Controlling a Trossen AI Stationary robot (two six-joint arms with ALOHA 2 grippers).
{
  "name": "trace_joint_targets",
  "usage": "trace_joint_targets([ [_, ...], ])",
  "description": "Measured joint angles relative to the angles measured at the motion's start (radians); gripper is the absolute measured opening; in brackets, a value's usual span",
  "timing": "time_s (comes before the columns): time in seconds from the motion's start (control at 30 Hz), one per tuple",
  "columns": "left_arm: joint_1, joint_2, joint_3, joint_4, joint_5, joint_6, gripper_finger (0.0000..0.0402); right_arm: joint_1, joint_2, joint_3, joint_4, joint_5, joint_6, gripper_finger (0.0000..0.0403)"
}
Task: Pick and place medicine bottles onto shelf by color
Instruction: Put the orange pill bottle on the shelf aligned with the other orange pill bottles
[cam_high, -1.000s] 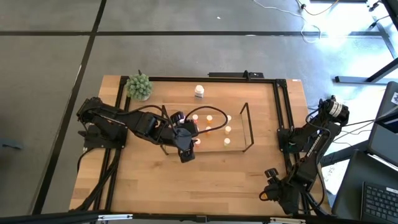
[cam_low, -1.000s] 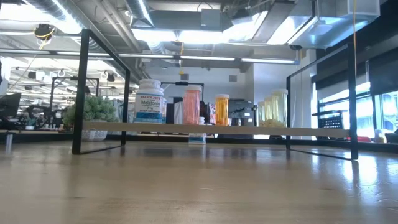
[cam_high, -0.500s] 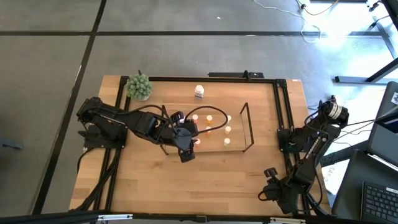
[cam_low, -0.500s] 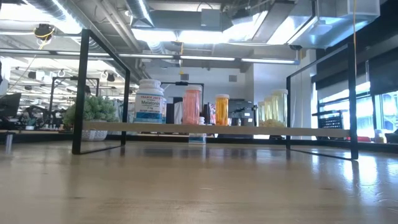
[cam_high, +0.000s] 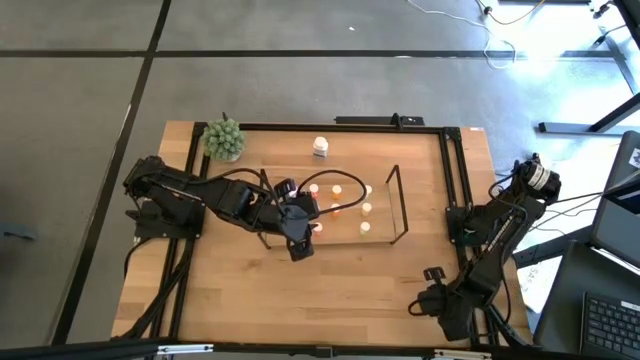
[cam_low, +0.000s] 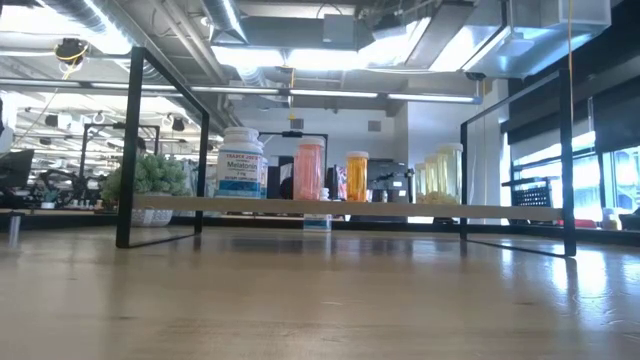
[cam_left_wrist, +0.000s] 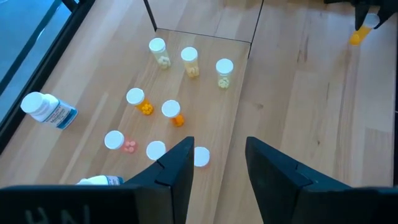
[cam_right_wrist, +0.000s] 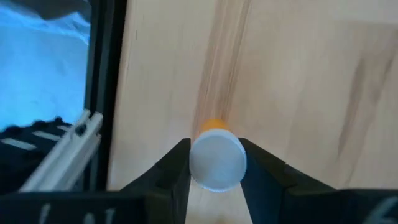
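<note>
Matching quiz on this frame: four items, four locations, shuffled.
Items:
1. green plant
2. large white bottle
3. orange bottle
4. left gripper

Places:
A. gripped by the right gripper, near the right front corner of the table
B. far left corner of the table
C. open, over the left end of the shelf
D. on bare table beyond the shelf

Pairs: 1-B, 2-D, 3-A, 4-C
</note>
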Motion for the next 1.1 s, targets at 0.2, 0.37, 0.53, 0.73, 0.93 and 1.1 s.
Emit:
trace_joint_targets([
  [0.2, 0.0, 0.0, 0.0, 0.0, 0.0, 0.0, 0.0137, -0.08, -0.009, 0.078, -0.077, 0.004, -0.062, 0.0113],
  [0.37, 0.004, 0.0, 0.0, 0.0, 0.0, 0.008, 0.0137, -0.156, -0.009, 0.133, -0.158, 0.005, -0.11, 0.0118],
  [0.53, 0.016, 0.0, 0.0, -0.001, 0.0, 0.033, 0.0137, -0.268, -0.009, 0.211, -0.176, 0.004, -0.188, 0.0115],
  [0.73, 0.018, 0.0, 0.0, -0.001, -0.001, 0.061, 0.0137, -0.44, -0.009, 0.321, -0.194, 0.004, -0.276, 0.0115],
  [0.93, 0.015, 0.0, 0.0, -0.001, 0.0, 0.06, 0.0137, -0.618, -0.008, 0.407, -0.195, 0.008, -0.379, 0.0116],
  [1.1, 0.015, 0.0, 0.0, -0.002, 0.0, 0.045, 0.0137, -0.732, 0.008, 0.433, -0.141, 0.006, -0.464, 0.0116],
])
